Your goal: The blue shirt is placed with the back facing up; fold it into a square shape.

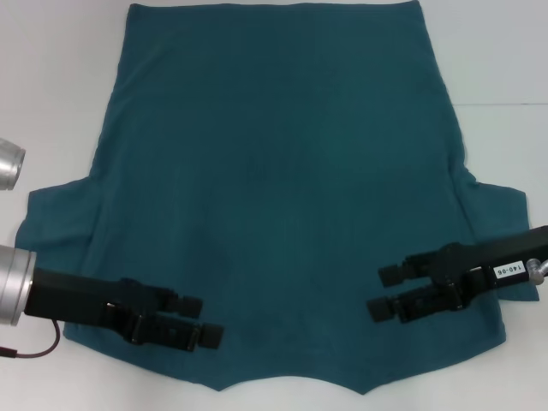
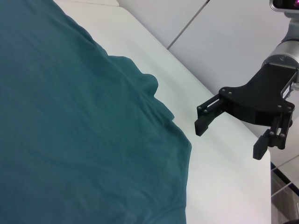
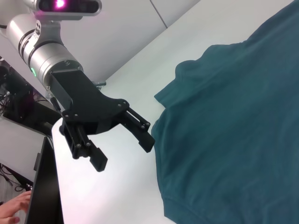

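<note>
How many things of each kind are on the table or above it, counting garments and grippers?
Garments: 1, the blue shirt, spread flat on the white table.
Grippers: 2, the left gripper and the right gripper, both open, above the shirt's near corners.
Total: 3.
</note>
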### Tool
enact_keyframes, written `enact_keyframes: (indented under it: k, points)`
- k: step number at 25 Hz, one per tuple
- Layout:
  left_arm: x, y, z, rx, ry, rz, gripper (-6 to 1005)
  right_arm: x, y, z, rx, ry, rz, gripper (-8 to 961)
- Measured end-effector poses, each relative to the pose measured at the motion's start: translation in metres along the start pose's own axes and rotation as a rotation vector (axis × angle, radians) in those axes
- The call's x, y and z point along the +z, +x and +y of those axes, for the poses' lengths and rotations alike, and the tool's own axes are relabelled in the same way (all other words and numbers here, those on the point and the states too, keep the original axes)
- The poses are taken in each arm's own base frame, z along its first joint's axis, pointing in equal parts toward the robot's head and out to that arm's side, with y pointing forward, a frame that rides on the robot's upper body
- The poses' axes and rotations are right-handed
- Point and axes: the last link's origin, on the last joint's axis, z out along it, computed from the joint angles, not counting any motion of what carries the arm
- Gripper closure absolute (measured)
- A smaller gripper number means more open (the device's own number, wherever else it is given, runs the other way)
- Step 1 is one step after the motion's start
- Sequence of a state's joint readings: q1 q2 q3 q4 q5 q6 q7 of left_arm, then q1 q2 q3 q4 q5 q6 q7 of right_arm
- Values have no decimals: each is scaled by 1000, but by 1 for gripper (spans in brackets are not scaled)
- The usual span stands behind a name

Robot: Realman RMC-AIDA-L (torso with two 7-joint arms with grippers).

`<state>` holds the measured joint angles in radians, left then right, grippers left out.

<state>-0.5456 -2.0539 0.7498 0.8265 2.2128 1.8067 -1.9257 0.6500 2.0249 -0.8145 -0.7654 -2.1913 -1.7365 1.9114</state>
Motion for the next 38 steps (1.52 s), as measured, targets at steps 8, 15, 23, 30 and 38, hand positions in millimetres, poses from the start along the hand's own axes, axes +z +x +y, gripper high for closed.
enact_keyframes:
  k: [8, 15, 23, 30, 38]
  points:
    - [0, 1, 0, -1, 1, -2, 139, -1, 2, 0, 5, 2, 0, 29]
    - [-1, 1, 1, -1, -1, -4, 140, -1, 3, -1, 7, 5, -2, 30]
    - [-53, 12, -36, -387, 205, 350, 142, -36, -12, -32, 292, 186, -236, 30]
    - [-103, -14, -69, -756, 328, 669, 145, -89, -29, -59, 597, 228, -478, 30]
    - [-104, -41, -88, -850, 450, 723, 145, -104, -43, -67, 630, 259, -493, 31]
